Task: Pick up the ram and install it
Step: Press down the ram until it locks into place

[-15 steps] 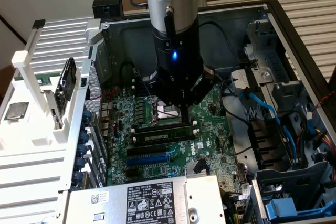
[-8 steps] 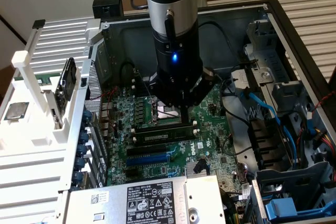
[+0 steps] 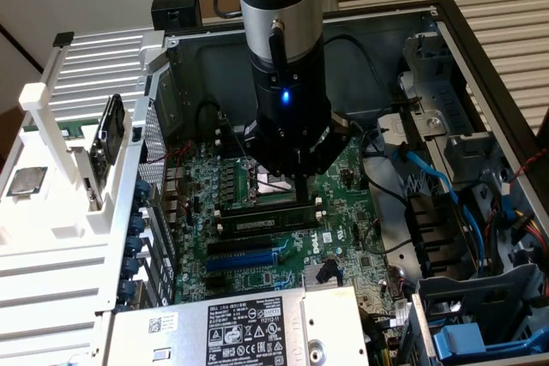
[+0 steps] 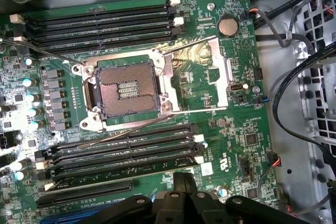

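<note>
As the case (image 3: 480, 57) lies: open side up, so you work straight down onto the board with the walls around you.
Arm (image 3: 279, 15): upright over the middle, likely so that any push goes squarely downward.
Board (image 3: 343, 173): flat on the case floor, with an empty processor socket (image 4: 126, 90) between two banks of black memory slots (image 4: 105, 19).
White rack (image 3: 77, 212): outside the case on the exterior view's left, with a square silver chip (image 3: 26, 179) resting on it.
Claw (image 3: 287, 179): low over the board, just above the nearer bank; you cannot tell whether it is clenched or released.
Ram (image 3: 266, 219): lying along a slot in that nearer bank, directly at the claw, which looks to you like seating work.
In your way: black cables (image 3: 377, 156) and blue cables (image 3: 437, 182) on the exterior view's right, and the socket's thin lever (image 4: 131, 128) beside the slots.
</note>
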Available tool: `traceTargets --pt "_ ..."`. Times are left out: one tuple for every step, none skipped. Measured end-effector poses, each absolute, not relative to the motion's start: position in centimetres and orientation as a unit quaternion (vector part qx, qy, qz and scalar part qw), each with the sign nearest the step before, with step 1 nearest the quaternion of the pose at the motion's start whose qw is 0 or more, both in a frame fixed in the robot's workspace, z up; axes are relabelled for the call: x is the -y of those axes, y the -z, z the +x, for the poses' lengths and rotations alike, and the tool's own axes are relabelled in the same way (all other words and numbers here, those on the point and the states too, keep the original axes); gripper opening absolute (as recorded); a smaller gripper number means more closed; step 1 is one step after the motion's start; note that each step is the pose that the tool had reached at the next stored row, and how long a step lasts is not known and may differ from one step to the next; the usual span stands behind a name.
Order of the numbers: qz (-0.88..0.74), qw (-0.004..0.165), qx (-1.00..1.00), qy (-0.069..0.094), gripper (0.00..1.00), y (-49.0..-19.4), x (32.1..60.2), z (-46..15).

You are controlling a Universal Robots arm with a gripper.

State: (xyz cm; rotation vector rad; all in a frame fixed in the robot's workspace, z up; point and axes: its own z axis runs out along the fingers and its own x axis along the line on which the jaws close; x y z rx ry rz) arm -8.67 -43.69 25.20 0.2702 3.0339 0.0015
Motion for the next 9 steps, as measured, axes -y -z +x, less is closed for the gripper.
traceTargets --pt "0.089 0.048 -0.995 0.000 0.11 -25.20 43.69 -8.67" --pt "0.089 0.048 -0.995 0.000 0.11 -25.18 43.69 -8.67" --pt "0.089 0.048 -0.995 0.000 0.11 -25.14 43.69 -8.67" --pt "0.089 0.048 -0.995 -0.001 0.11 -25.12 43.69 -8.67" --pt "0.089 0.048 -0.995 -0.001 0.11 -25.09 43.69 -8.67" --pt "0.089 0.048 -0.995 -0.001 0.11 -25.00 43.69 -8.67" --pt "0.089 0.048 -0.995 -0.001 0.11 -24.95 43.69 -8.67" --pt "0.089 0.048 -0.995 -0.001 0.11 -24.88 43.69 -8.67" --pt "0.089 0.048 -0.995 -0.001 0.11 -24.83 43.69 -8.67"
